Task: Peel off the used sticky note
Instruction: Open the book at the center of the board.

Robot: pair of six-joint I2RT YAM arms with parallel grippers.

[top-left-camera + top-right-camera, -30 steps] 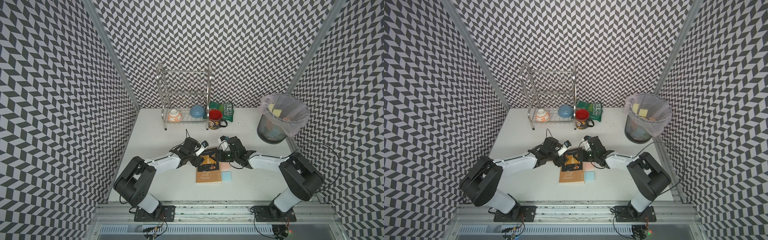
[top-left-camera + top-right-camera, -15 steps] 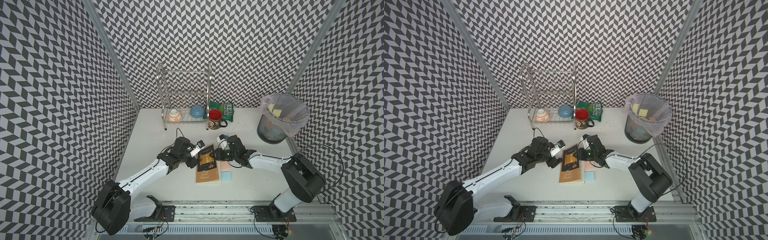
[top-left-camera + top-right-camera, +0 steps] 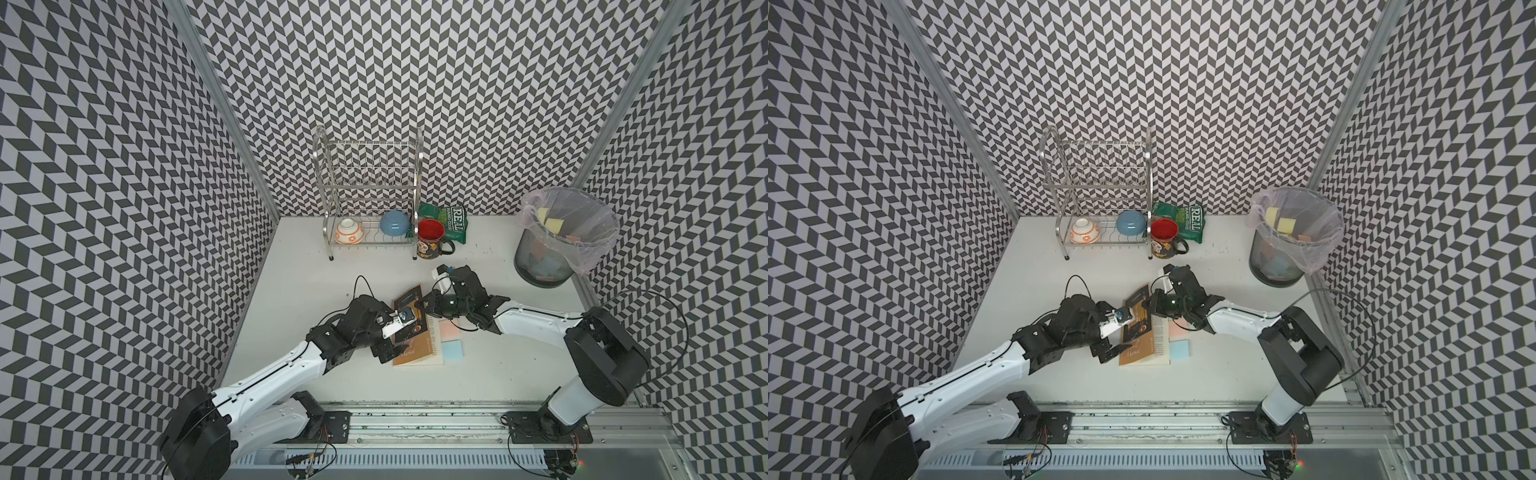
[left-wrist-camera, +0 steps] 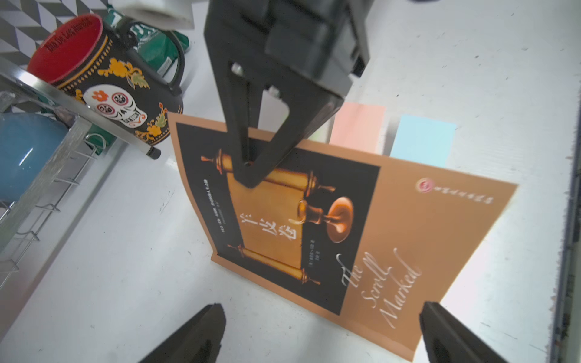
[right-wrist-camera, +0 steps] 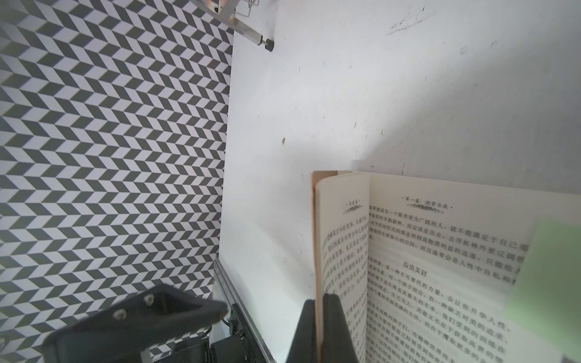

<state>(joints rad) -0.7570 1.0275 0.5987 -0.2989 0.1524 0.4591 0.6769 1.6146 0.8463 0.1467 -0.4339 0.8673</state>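
Observation:
An orange-brown book (image 3: 415, 349) (image 3: 1140, 349) lies mid-table, its cover raised at the far end. My right gripper (image 3: 419, 305) (image 5: 320, 301) is shut on the cover's edge, seen too in the left wrist view (image 4: 248, 176). A pink sticky note (image 3: 449, 330) (image 4: 356, 127) and a blue one (image 3: 452, 350) (image 4: 421, 141) stick out from the book's right side. A blurred green note (image 5: 550, 276) sits on the exposed printed page. My left gripper (image 3: 392, 334) (image 4: 323, 314) is open at the book's left side, holding nothing.
At the back stands a metal dish rack (image 3: 370, 208) with two bowls, with a red-lined skull mug (image 3: 430, 241) and a green snack bag (image 3: 451, 220) beside it. A lined bin (image 3: 561, 237) holding discarded notes is at the back right.
My right gripper has shut on the book cover and lifted its far end. The left gripper has opened wider and drawn up and back toward its base.

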